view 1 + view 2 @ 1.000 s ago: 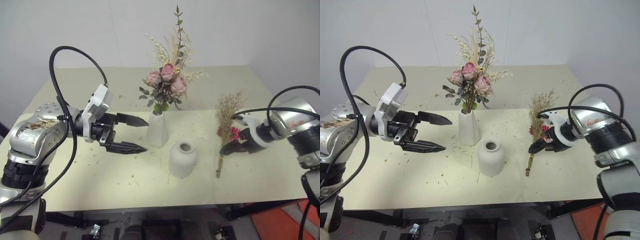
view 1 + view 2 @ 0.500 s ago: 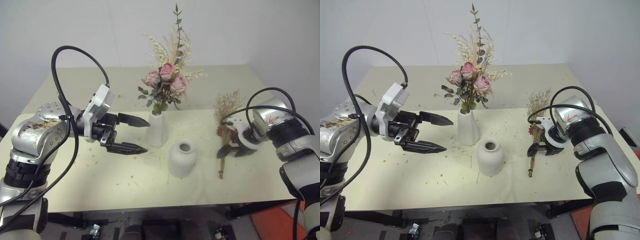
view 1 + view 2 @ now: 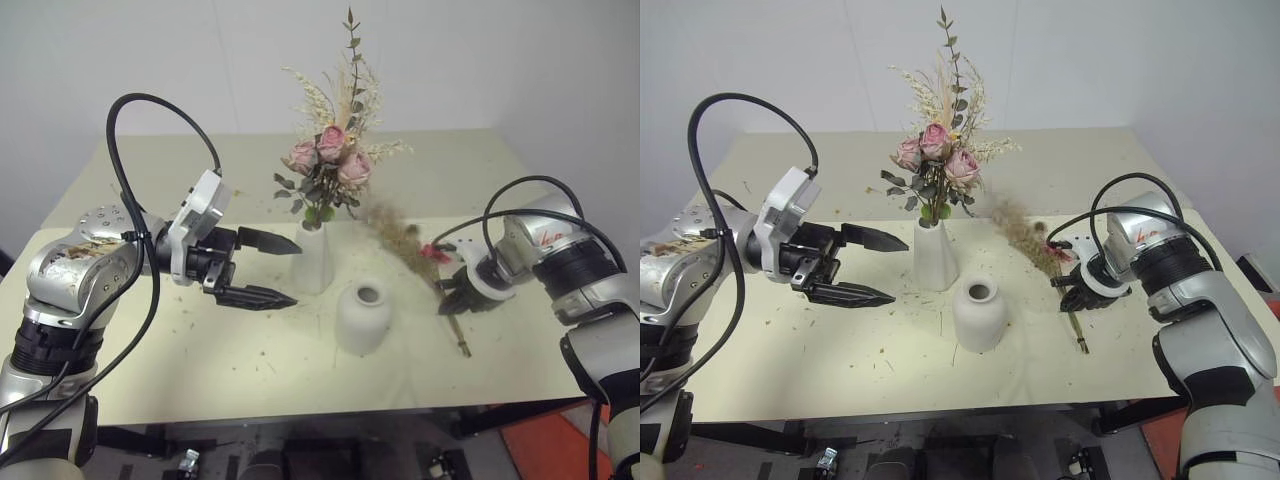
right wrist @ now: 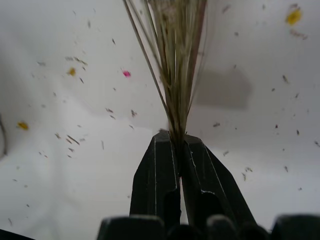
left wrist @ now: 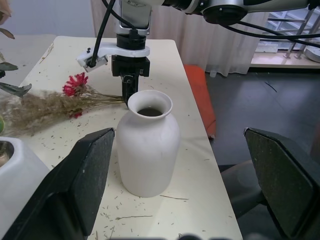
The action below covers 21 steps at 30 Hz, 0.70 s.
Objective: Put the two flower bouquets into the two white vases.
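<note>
While left hand (image 3: 268, 268) gapes, right hand (image 4: 179, 145) pinching dried-grass bouquet (image 3: 412, 250)

pale table (image 3: 150, 380) against white wall (image 3: 150, 60); curtains (image 5: 220, 35) beyond.

- The right gripper (image 3: 1077, 297), open around the stems a second ago, is now clamped shut on the dried-grass bouquet (image 3: 1040, 250).
- That bouquet no longer points its plume toward 12 o'clock; it now slants toward 10 o'clock, its tuft reaching toward the rose bouquet (image 3: 937, 165).
- Its stem ends now trail toward 5 o'clock on the tabletop (image 3: 1140, 360).
</note>
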### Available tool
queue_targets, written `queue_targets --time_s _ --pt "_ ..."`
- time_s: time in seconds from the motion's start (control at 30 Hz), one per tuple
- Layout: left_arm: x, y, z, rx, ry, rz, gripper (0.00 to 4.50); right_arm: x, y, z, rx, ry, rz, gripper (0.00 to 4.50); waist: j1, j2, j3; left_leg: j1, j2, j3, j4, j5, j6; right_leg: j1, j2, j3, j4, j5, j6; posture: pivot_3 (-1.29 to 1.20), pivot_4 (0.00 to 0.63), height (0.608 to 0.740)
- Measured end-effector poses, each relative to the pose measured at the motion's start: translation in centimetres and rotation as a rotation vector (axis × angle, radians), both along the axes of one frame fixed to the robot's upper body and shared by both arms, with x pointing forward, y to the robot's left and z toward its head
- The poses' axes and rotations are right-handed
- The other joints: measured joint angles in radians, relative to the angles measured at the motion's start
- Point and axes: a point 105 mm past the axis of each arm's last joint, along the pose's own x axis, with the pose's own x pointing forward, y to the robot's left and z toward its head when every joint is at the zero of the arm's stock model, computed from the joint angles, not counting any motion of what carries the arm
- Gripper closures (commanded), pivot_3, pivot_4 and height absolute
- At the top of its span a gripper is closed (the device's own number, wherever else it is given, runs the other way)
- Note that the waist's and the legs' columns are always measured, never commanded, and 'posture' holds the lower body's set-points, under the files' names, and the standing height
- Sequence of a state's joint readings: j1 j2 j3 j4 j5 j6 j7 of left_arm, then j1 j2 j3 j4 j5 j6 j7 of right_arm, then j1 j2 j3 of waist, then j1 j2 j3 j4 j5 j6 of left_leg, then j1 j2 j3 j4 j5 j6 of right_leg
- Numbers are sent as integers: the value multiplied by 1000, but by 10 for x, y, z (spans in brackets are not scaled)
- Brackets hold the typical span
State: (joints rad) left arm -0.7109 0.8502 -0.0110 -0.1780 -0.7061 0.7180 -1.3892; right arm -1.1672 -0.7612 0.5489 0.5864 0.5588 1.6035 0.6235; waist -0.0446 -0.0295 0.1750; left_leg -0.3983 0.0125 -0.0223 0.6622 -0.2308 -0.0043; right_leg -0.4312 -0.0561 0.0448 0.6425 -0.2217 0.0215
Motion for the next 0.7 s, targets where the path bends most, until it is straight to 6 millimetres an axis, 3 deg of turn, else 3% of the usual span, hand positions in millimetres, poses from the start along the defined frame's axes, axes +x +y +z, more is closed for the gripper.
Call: queue_targets --time_s 0.23,0.4,0.53,0.7 --pt "0 -3 -1 -7 3 -13 0 17 -22 12 111 -100 -269 4475 1 0 0 -1 0 0 0 0 0 -1 0 0 0 0 0 0 150 740" --pt "1 -5 4 -11 -4 -26 0 54 -48 50 150 -565 -415 4475 2 0 0 -5 0 0 0 0 0 -5 0 0 1 1 0 0 150 740" --pt "3 -6 7 -22 3 -41 0 62 -45 74 269 -866 -395 4475 0 0 0 -7 0 1 0 0 0 -7 0 1 2 1 0 0 150 740" --pt "2 -5 8 -30 25 -67 0 48 -26 120 543 -1126 -214 4475 -2 0 0 -6 0 1 0 0 0 -7 0 1 3 1 0 0 150 740"
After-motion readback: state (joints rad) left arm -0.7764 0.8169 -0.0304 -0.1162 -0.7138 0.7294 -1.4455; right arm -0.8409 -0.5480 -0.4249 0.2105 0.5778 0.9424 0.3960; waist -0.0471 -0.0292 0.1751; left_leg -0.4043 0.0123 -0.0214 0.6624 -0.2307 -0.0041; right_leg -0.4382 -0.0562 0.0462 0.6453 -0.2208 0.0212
